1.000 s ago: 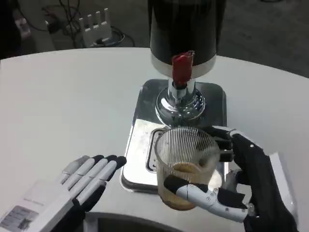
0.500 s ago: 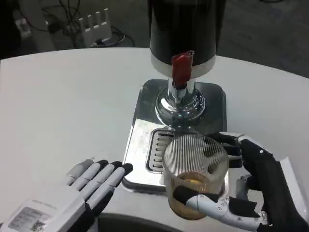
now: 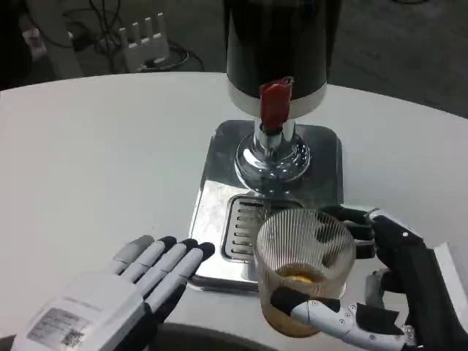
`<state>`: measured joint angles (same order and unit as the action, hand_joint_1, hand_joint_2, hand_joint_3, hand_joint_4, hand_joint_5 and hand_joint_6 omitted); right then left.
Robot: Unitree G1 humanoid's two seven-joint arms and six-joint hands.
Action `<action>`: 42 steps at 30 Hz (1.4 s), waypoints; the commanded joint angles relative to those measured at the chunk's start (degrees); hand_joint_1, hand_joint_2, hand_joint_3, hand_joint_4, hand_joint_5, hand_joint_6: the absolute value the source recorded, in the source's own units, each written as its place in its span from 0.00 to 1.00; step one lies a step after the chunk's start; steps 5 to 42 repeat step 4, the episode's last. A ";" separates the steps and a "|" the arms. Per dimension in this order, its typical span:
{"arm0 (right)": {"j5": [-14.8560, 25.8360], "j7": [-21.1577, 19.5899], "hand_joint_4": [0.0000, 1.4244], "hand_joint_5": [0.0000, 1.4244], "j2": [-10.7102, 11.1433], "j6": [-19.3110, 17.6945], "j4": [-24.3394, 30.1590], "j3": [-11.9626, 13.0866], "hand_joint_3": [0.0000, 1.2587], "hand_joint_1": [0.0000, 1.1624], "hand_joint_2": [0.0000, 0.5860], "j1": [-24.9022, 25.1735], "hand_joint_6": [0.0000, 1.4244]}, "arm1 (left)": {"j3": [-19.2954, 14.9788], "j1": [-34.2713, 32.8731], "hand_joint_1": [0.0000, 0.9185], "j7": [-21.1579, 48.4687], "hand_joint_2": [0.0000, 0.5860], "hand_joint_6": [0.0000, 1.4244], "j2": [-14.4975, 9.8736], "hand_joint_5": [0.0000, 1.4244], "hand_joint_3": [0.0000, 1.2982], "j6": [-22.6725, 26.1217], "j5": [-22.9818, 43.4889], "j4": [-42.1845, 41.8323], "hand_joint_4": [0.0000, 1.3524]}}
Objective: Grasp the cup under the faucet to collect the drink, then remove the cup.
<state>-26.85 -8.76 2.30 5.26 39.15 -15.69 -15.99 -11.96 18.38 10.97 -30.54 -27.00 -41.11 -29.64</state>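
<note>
A ribbed clear cup (image 3: 303, 270) with a little amber drink in its bottom is held up over the front right corner of the silver drip tray (image 3: 212, 197), in front of the faucet. My right hand (image 3: 380, 292) grips it, thumb across the front and fingers around the back. The dispenser's red tap lever (image 3: 276, 102) sits above the chrome faucet base (image 3: 273, 157). My left hand (image 3: 131, 289) hovers above the table, fingers spread, left of the tray and holding nothing.
The black dispenser body (image 3: 281, 40) rises at the back of the tray. The slotted grate (image 3: 245, 219) lies bare beside the cup. White table (image 3: 95, 161) stretches to the left. Cables and a white rack (image 3: 142, 33) lie on the floor beyond.
My right hand has drawn the cup toward me and to the right, away from the grate below the faucet. My left hand has moved a little right, toward the tray.
</note>
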 commanded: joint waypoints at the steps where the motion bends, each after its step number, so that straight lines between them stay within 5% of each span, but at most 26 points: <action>1: -0.02 0.23 0.74 0.86 -0.56 -2.49 2.33 -0.77 0.75 0.76 0.14 -0.25 0.97 | 0.72 0.64 0.00 0.95 0.09 0.00 -0.10 0.00 0.00 1.53 -0.58 -1.76 0.00; 42: -0.17 0.47 0.74 0.87 -0.60 -2.24 2.44 -0.78 0.75 0.76 0.15 -0.09 0.95 | 0.99 0.57 0.00 1.33 0.09 0.00 -0.03 0.00 0.00 2.85 -0.81 -2.82 0.00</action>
